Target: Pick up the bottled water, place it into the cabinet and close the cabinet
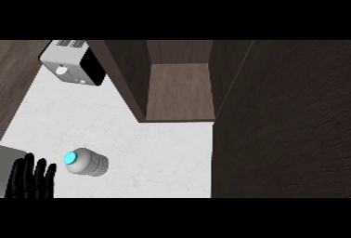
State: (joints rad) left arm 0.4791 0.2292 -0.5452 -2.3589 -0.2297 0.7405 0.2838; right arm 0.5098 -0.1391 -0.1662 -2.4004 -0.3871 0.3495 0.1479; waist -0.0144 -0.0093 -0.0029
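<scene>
The bottled water (87,162) stands on the white counter (151,148), seen from above. It looks round and see-through grey, with ridges on its side and a bright blue cap on top. It is low down at the left of the view, well away from the cabinet.

Going from the left: the left hand (30,179) is in the bottom left corner. It is black, and its fingers are straight and point up. It holds nothing. It is just beside the bottle but does not touch it. A bit of its grey arm shows next to it.

Higher up, near the top left, sits a toaster (72,62). It is a silver box with a black side and slots on top. It has a small round knob.

The counter is white with faint grey specks, like stone.

In the middle is the cabinet (179,88). It is made of dark brown wood with lines in it. It is open, and the shelf inside has nothing on it. The cabinet door (281,121) is a big, flat, dark wooden board that fills the right side.
</scene>
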